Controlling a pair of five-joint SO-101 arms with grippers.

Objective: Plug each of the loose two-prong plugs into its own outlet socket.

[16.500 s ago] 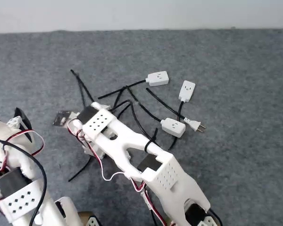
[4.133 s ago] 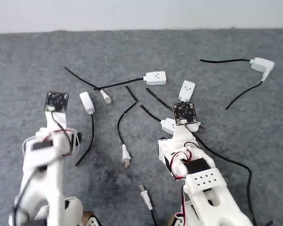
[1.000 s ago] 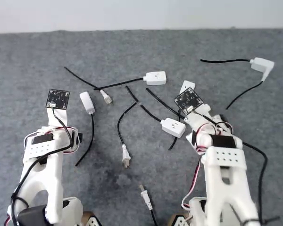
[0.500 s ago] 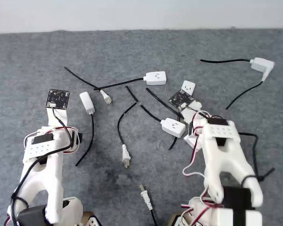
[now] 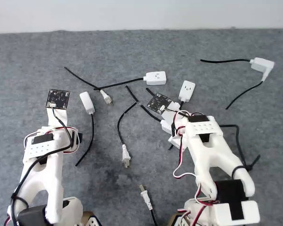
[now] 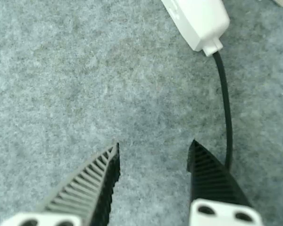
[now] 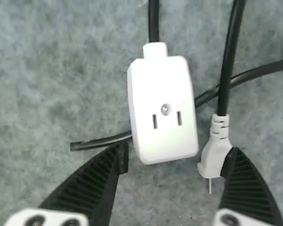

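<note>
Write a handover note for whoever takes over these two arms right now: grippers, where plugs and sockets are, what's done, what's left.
Left gripper: open, empty, over the carpet by the left socket.
Right gripper: open, straddling the middle socket and the plug beside it; neither gripped.
Elsewhere: three loose plugs, two free sockets; the far right piece may be a joined pair, unclear.
Done: nothing surely plugged in. Left: every loose plug.

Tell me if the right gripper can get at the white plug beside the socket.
Likely yes: the open right gripper hangs over the plug, but the socket lies close beside it.
</note>
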